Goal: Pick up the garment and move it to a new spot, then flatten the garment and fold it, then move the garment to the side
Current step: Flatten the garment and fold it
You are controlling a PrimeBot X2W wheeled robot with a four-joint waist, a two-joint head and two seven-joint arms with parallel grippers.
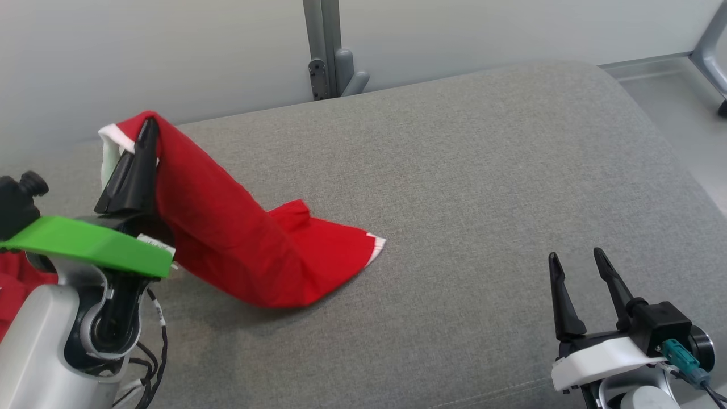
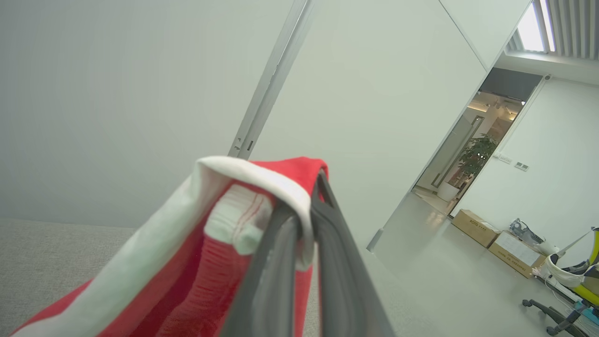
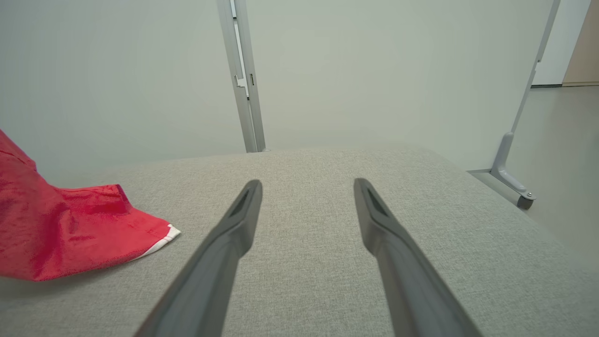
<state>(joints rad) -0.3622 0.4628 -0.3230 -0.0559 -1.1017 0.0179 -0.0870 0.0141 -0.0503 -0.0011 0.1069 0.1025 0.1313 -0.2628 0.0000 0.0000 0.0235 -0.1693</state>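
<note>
Red fabric garment with white trim (image 1: 238,250): I saw one end hanging up off the left claw and the rest draped down onto the grey woven cushion (image 1: 483,170), over on my left side.
Left gripper (image 1: 149,122): held up high, its long dark fingers (image 2: 276,262) pinched tight on the white-edged hem.
Right gripper (image 1: 573,254): spread wide with nothing in it, low over the cushion, well apart from the cloth.

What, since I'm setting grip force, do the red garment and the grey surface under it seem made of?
Red garment: soft matte cloth, likely a knit; it hangs limp from the left pincer, and its white trim shows ribbing. Grey surface: matte woven upholstery, judging by its fine speckled weave; the rounded edge suggests padding beneath.
</note>
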